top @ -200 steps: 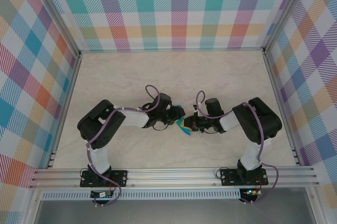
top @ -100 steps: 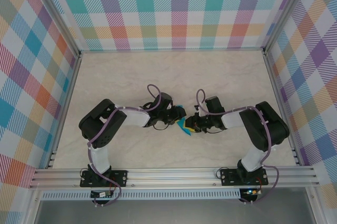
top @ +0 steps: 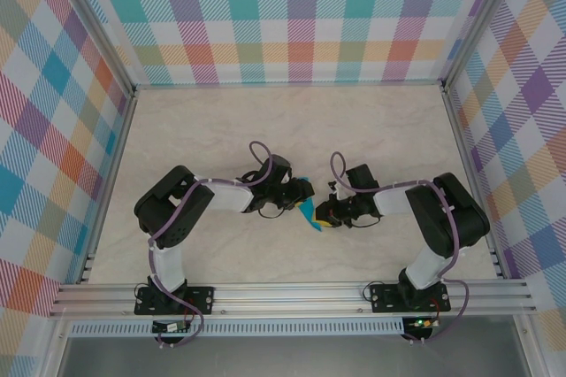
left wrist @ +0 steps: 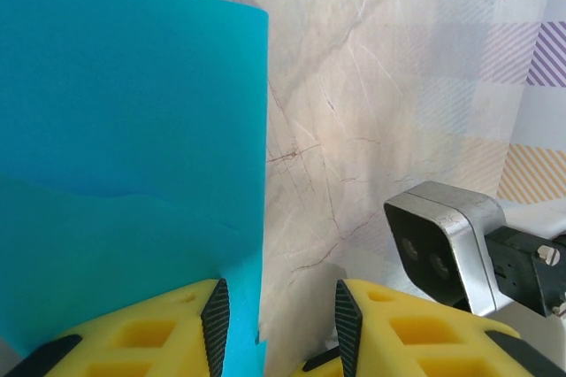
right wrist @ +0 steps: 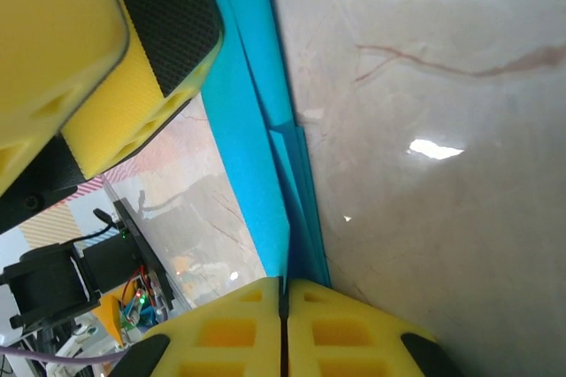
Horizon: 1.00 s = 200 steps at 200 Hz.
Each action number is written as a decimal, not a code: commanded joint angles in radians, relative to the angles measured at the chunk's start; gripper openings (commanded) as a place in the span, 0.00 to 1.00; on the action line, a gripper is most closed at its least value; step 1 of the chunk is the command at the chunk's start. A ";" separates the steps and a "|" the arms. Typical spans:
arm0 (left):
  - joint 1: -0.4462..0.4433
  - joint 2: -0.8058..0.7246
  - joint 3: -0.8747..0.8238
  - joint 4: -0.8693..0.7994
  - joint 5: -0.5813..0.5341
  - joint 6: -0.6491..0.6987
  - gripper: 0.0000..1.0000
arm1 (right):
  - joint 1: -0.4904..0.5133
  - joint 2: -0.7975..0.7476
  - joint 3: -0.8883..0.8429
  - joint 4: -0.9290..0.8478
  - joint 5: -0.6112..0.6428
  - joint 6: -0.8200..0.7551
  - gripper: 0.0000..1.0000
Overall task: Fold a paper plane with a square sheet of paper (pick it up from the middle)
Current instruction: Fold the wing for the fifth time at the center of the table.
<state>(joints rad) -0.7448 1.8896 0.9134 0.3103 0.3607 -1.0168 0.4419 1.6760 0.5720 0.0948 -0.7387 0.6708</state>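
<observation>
Top view: the folded teal sheet of paper point(top: 308, 211) is mid-frame on the table point(top: 221, 129), between the left tool point(top: 298, 203) and the right tool point(top: 324, 215).

Left wrist: paper fills the left half. The left tool's jaws are narrowly parted, with the paper against one pad.

Right wrist: the right tool pinches the paper's edge at bottom centre.

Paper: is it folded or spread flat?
Folded: the paper shows overlapping layers with creased edges. It runs into the right gripper, which is shut on it.
</observation>
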 commanded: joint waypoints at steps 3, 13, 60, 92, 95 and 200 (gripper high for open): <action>-0.007 0.030 0.008 -0.072 -0.014 0.020 0.39 | 0.015 0.054 -0.012 -0.095 0.013 -0.049 0.11; -0.008 0.031 0.008 -0.076 -0.015 0.018 0.39 | 0.016 0.050 -0.012 -0.102 0.017 -0.051 0.12; -0.008 0.035 0.012 -0.088 -0.012 0.017 0.39 | 0.015 -0.061 0.035 -0.186 0.033 -0.048 0.17; -0.008 0.036 0.014 -0.089 -0.005 0.020 0.39 | 0.015 -0.077 0.078 -0.232 0.035 -0.060 0.17; -0.008 0.037 0.014 -0.089 -0.005 0.022 0.39 | 0.015 -0.074 0.081 -0.232 0.033 -0.059 0.18; -0.010 0.038 0.021 -0.094 0.006 0.024 0.39 | 0.014 -0.044 0.151 -0.290 0.090 -0.089 0.20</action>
<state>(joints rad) -0.7448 1.8919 0.9268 0.2855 0.3664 -1.0130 0.4526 1.6150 0.6914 -0.1562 -0.6540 0.6151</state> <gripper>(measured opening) 0.390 0.202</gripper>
